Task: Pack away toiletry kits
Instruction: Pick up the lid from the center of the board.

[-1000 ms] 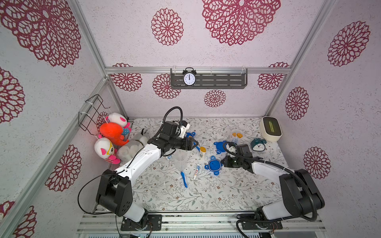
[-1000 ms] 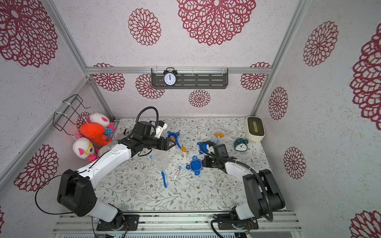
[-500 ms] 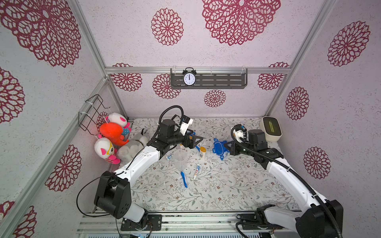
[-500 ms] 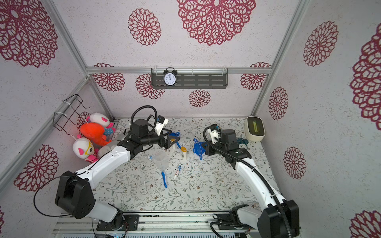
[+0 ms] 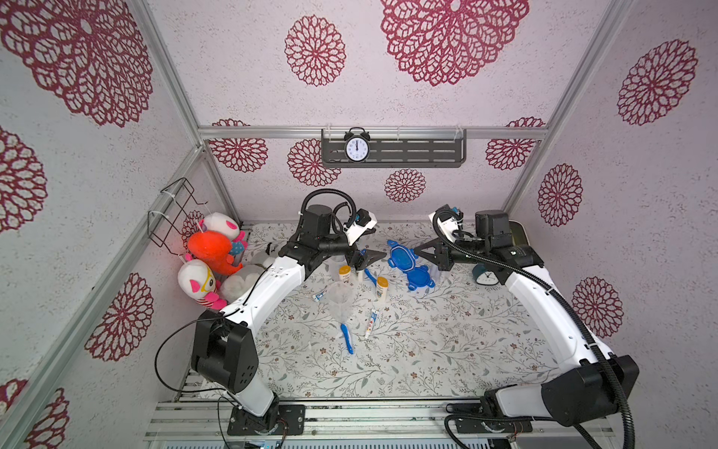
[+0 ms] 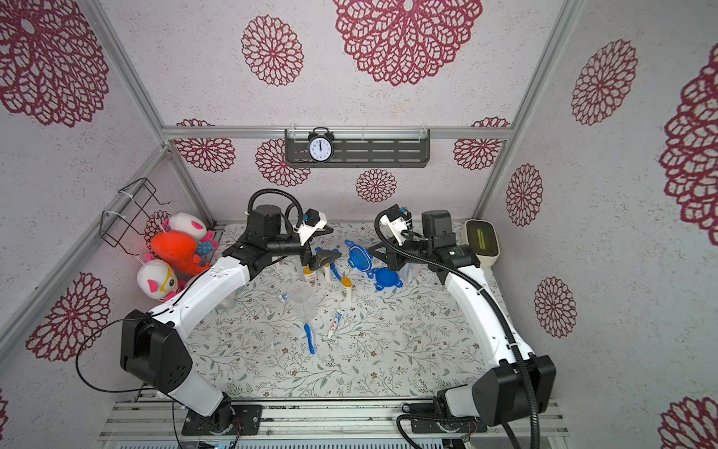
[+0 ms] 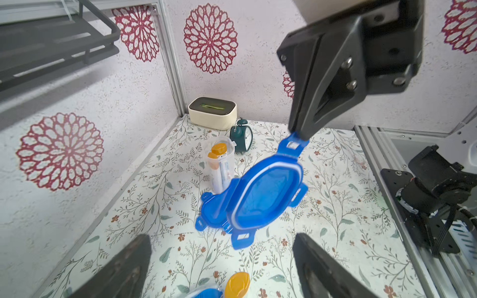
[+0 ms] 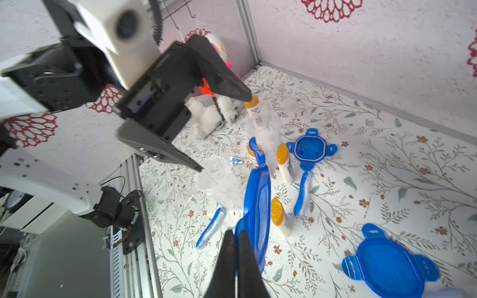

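**A:** Margins of the worktop (image 5: 447, 350)?

**B:** Walls on three sides, and a metal rail along the front. Plush toys (image 5: 211, 252) fill the back left corner. A cream box (image 6: 481, 241) and a teal clock (image 7: 241, 136) sit in the back right one. Bare patterned surface runs from the toothbrush (image 5: 347, 338) and toothpaste tube (image 5: 370, 322) forward to the rail, and down the right side.

**A:** Kit parts?

**B:** They are bunched mid-worktop toward the back. The empty jar (image 5: 340, 297) is at the centre, with one bottle (image 5: 344, 273) just behind it and a second bottle (image 5: 382, 287) to its right. The filled jar (image 7: 220, 165) holds orange-capped bottles and stands upright beside the clock. A second lid (image 5: 419, 278) lies flat just to the left of that jar. A third lid (image 8: 311, 148) lies flat near the back wall.

**A:** Arm pose?

**B:** Both arms arch inward over the back half of the worktop, with the tools pointing at each other. The right tool (image 5: 416, 249) is pinched together on one tab of the blue lid (image 5: 400, 257). That lid hangs tilted in the air above the second lid. The left tool (image 5: 369, 262) has its fingers spread wide with nothing between them. It is close to the blue lid's free edge but not touching it.
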